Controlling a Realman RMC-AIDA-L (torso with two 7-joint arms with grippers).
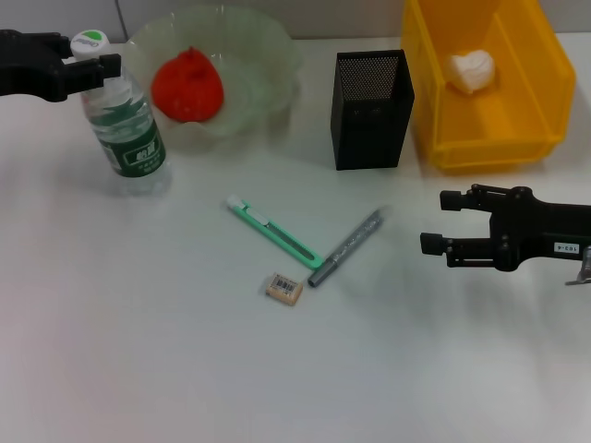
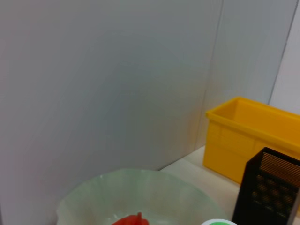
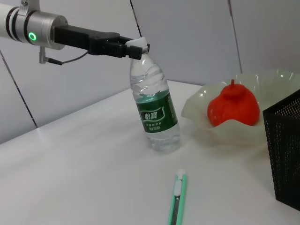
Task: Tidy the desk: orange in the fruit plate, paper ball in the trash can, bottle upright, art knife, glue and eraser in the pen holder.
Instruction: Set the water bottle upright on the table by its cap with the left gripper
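Left tool (image 1: 109, 63) is clenched on the cap of the bottle (image 1: 127, 129), which stands upright on the tabletop (image 1: 138, 351). Right tool (image 1: 446, 223) hovers released, nothing between its fingers. Art knife (image 1: 274, 231) lies flat out ahead of the right tool's fingertips, beyond the glue (image 1: 345, 247), its long axis slanting across the tool's line of reach. The right arm is judged nearer; a wrist turn is likely needed first. Pen holder (image 1: 371, 109) stands near the right tool.

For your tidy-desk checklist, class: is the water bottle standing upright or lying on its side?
Upright. The bottle stands on its base on the table, cap uppermost, with the left gripper at its neck.
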